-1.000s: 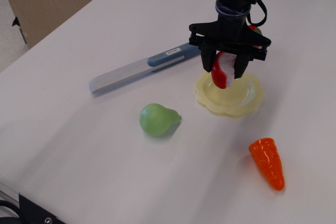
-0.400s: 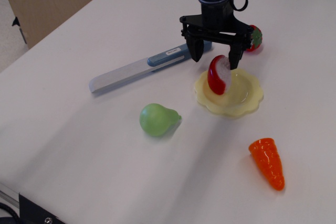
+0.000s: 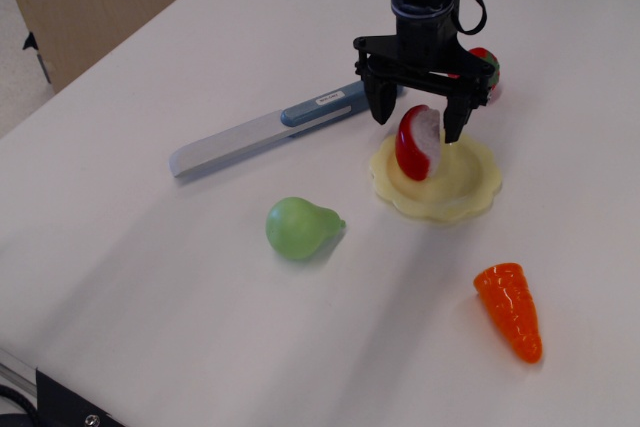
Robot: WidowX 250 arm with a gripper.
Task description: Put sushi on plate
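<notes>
- Single view: we find the claw (image 3: 417,121) spread apart above the plate (image 3: 440,183), fingers clear of the sushi (image 3: 417,142).
- A second ago the claw clamped the sushi over the plate; it has since released and lifted slightly.
- The sushi now stands on edge on the plate's left part, white face toward the right.
- We judge placement essentially done; the tilted piece may tip.
- Pear (image 3: 300,228), carrot (image 3: 511,310) and strawberry (image 3: 487,69) remain on the bench (image 3: 150,267).
</notes>
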